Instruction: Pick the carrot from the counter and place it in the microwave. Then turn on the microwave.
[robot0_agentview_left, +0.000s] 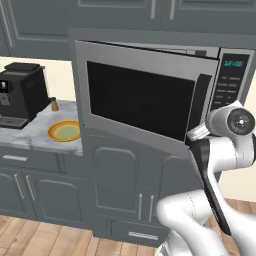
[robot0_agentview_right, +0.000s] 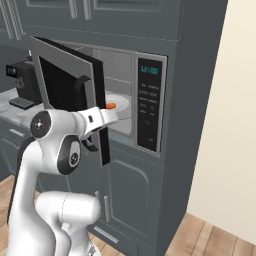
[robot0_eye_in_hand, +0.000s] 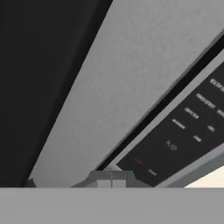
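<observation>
The carrot (robot0_agentview_right: 111, 106) is already lying inside the microwave (robot0_agentview_right: 149, 104) on its white turntable, and your gripper (robot0_eye_in_hand: 110, 182) is sitting closed and empty; push the stiff, heavy-looking door (robot0_agentview_right: 67, 87) on its free edge

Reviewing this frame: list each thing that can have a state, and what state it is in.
microwave: door partly open, display lit.
carrot: inside the microwave, on its white turntable.
tool: shut, holding nothing, at the door's edge.
plate: on the counter.
coffee machine: on the counter.
</observation>
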